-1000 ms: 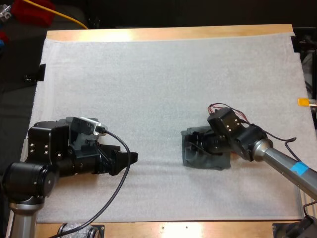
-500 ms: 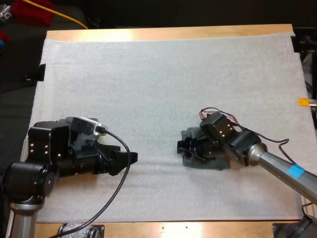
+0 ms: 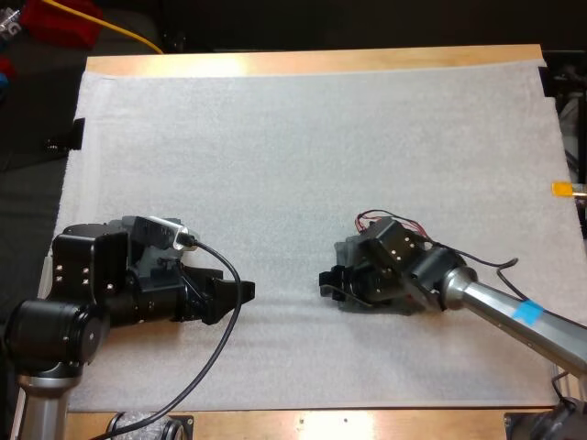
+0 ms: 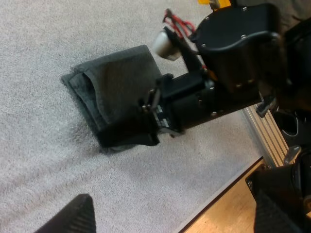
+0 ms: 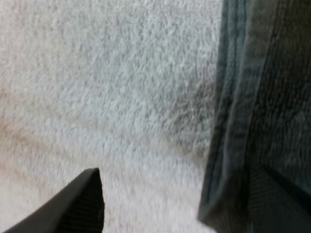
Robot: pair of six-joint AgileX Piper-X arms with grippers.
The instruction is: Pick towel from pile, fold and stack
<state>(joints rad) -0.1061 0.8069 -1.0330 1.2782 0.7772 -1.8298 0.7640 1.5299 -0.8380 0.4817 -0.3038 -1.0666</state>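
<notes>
A dark grey-green towel (image 3: 348, 254) lies folded flat on the white mat (image 3: 293, 137), right of centre. My right gripper (image 3: 328, 280) sits low at the towel's left edge, open, its arm lying across the fold. In the right wrist view one finger (image 5: 77, 206) rests over bare mat, apart from the towel's (image 5: 262, 97) hemmed edge. My left gripper (image 3: 243, 291) hovers open over the mat to the left, pointing at the towel (image 4: 116, 92), its fingers wide apart. From there I see the right gripper (image 4: 153, 104) over the towel's near corner.
The mat covers almost the whole table, with a wooden edge (image 3: 312, 62) at the far side and another (image 3: 348, 423) at the front. Bare mat lies between the two grippers.
My right gripper has slid left across the folded towel, from over its middle to its left edge. The left arm has not moved.
</notes>
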